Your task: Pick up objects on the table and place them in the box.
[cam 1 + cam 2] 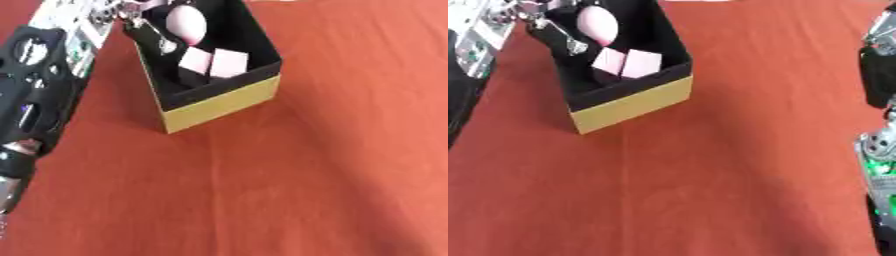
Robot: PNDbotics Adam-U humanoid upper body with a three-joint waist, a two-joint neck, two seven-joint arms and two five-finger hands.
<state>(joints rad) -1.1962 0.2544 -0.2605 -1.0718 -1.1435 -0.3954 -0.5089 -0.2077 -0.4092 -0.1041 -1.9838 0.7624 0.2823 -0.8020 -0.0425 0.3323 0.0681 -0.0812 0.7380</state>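
The left hand hangs over the box's left wall, fingers reaching inside; whether they grasp anything I cannot tell. A pale pink round piece is at the left hand, above the box's floor; inside the box lie two pink blocks, touching. They look light and stiff, best pinched across flat faces. Right of the box, the counter carries only orange cloth; the right arm shows, its hand partly seen.
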